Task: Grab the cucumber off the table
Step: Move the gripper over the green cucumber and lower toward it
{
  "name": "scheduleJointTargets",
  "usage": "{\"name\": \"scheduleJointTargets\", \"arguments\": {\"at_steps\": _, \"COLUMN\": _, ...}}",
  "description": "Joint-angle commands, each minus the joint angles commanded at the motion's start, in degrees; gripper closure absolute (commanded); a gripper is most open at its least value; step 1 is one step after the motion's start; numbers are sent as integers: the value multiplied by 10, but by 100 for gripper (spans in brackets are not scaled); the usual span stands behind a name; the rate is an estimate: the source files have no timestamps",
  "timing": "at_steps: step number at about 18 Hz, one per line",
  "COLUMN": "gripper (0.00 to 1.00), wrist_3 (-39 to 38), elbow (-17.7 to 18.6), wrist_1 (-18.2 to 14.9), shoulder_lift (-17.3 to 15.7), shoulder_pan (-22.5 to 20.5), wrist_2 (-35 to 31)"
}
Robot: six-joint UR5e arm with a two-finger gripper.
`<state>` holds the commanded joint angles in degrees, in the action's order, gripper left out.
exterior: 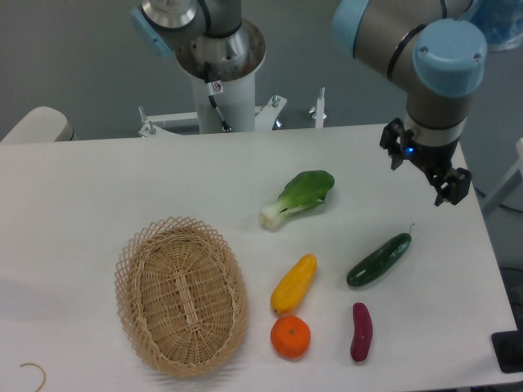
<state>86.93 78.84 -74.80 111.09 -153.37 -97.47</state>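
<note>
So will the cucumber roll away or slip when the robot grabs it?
Maybe. The cucumber looks round and long, so a nudge could roll it across the flat table. Its skin looks shiny, so it might slip. It looks stiff, so it probably won't droop.
</note>
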Motion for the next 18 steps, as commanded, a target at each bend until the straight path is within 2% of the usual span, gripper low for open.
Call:
{"name": "scheduleJointTargets", "arguments": {"at_steps": 4, "gripper": 0, "wrist_3": -59, "elbow": 0, "wrist_1": 2, "shoulder_lift": 26, "shoulder_pan": 4, "wrist_2": 26}}
{"name": "scheduleJointTargets", "arguments": {"at_steps": 6, "gripper": 0, "wrist_3": -66, "elbow": 2, "wrist_1": 25, "shoulder_lift": 39, "shoulder_pan": 4, "wrist_2": 53}}
{"name": "scheduleJointTargets", "arguments": {"at_steps": 10, "gripper": 0, "wrist_3": -61, "elbow": 4, "wrist_1": 93, "shoulder_lift": 76, "shoulder_pan": 4, "wrist_2": 49}}
{"name": "scheduleJointTargets", "arguments": {"at_steps": 13, "gripper": 0, "wrist_3": -59, "elbow": -1, "wrist_1": 114, "shoulder_lift": 93, "shoulder_pan": 4, "wrist_2": 50}}
{"name": "scheduleJointTargets", "arguments": {"at_steps": 18, "gripper": 0, "wrist_3": -58, "elbow": 3, "wrist_1": 128, "shoulder_lift": 114, "shoulder_pan": 4, "wrist_2": 50}}
